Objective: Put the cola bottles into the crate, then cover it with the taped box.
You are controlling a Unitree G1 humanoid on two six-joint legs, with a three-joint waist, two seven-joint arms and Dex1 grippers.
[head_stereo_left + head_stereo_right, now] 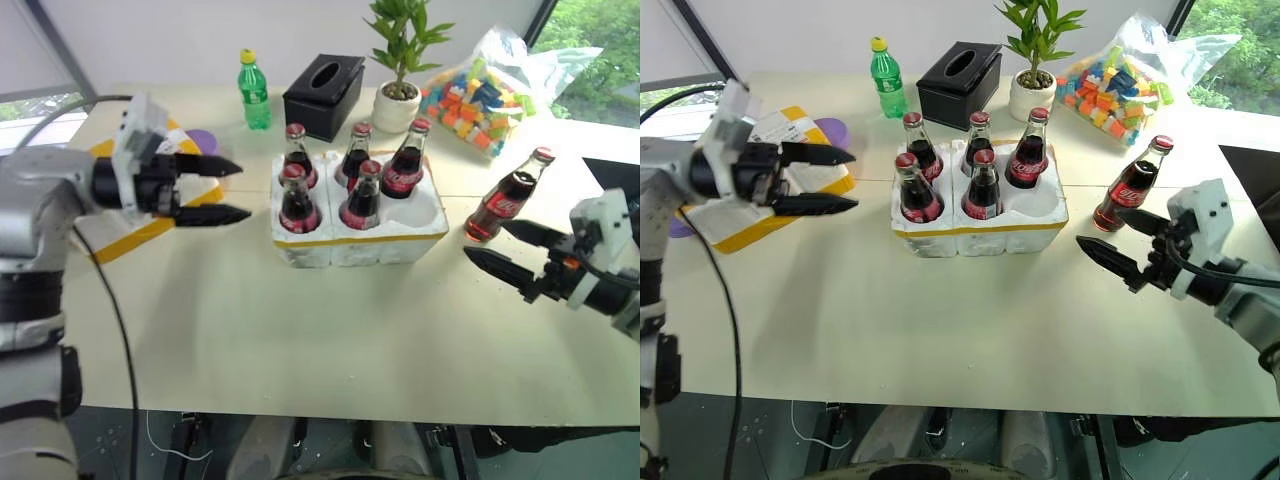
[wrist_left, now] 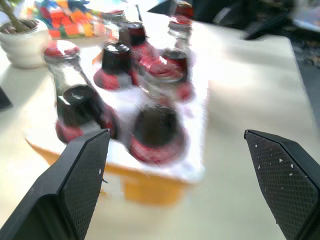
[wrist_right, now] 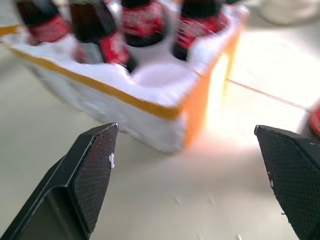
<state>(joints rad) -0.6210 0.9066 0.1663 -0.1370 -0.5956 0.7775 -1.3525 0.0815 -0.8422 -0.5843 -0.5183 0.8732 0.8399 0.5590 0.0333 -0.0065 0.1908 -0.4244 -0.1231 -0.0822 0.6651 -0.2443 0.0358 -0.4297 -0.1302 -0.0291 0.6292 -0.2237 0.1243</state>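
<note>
Crate (image 1: 358,240): white foam tray, yellow band at the rim, near mid-table. Five cola bottles (image 1: 299,200) stand upright in its wells; the front well on the robot's right is vacant (visible as a bare round hollow in the right wrist view). Sixth bottle (image 1: 506,196) stands on the table to the right of the crate, apart from it.

Taped box (image 1: 760,190): lies on the table at far left, yellow bands and shipping label up, behind the left gripper.

Left gripper (image 1: 222,190): fingers spread wide, empty, pointing toward the crate. Right gripper (image 1: 510,248): fingers spread wide, empty, just in front of the loose bottle, not touching it.

Surface: pale cream tabletop (image 1: 300,340). Along the far edge: green bottle (image 1: 253,91), black tissue box (image 1: 323,95), potted plant (image 1: 399,60), bag of coloured blocks (image 1: 480,95). Window with greenery at the far right corner.
</note>
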